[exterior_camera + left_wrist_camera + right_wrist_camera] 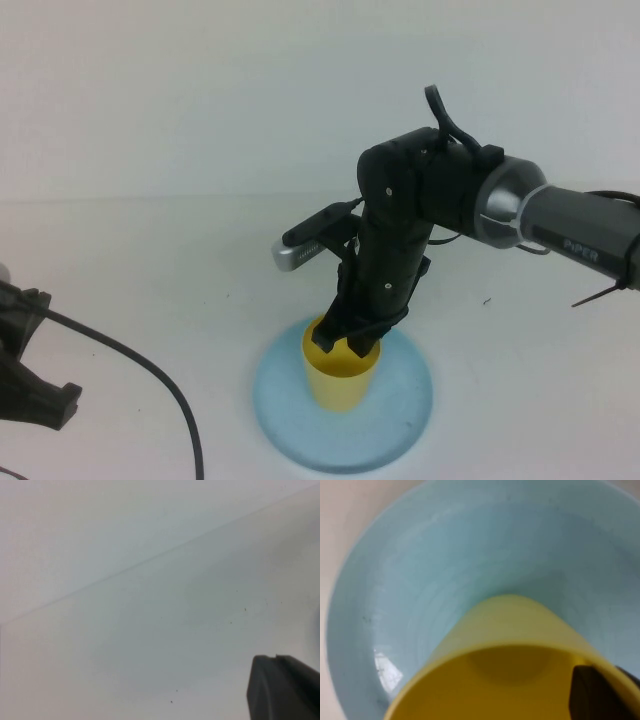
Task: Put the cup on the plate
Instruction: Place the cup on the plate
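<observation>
The yellow cup (345, 385) stands upright on the light blue plate (405, 425) near the table's front. My right gripper (348, 338) comes down from above and is shut on the cup's far rim, one finger inside and one outside. In the right wrist view the cup (510, 625) fills the lower part over the plate (445, 560), and the gripper (616, 674) pinches the rim. My left gripper (45, 395) is at the left edge of the table, far from the cup. In the left wrist view the gripper (276, 658) is shut and empty over bare table.
A black cable (150, 370) runs from the left arm across the front left of the white table (180, 250). The right arm (520, 215) reaches in from the right, with its wrist camera (310, 240) sticking out to the left.
</observation>
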Motion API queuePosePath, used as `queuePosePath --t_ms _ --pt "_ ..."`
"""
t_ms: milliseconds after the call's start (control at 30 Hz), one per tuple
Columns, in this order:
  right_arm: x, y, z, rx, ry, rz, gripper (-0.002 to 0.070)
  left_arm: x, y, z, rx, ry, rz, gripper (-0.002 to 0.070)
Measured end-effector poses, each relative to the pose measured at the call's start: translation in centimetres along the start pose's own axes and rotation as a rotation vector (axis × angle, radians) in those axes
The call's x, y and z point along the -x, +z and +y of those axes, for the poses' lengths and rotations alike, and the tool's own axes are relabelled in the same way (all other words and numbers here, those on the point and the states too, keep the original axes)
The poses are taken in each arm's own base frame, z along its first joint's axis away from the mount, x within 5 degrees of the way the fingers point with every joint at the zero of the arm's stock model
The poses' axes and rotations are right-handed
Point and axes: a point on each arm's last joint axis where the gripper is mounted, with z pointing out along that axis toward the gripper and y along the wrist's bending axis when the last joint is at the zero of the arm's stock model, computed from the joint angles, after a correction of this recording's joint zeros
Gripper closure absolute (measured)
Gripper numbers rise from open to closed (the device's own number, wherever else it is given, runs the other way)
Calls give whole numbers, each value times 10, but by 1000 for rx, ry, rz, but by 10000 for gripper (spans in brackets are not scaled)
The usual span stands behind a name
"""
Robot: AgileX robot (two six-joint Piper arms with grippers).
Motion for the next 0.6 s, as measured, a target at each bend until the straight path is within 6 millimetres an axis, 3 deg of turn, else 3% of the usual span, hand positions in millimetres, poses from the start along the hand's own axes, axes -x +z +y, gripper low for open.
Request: queuePosePath --t_ms 167,333,433,600 --pt "2 1 0 -7 -6 7 598 0 0 0 0 0 0 675" --pt "4 -3 -1 -13 8 25 352 0 0 0 0 6 0 675" --pt "7 -17 1 -14 20 30 268 0 0 0 0 6 -3 675" --pt "16 -58 3 -54 31 -70 239 0 0 0 3 13 -4 675"
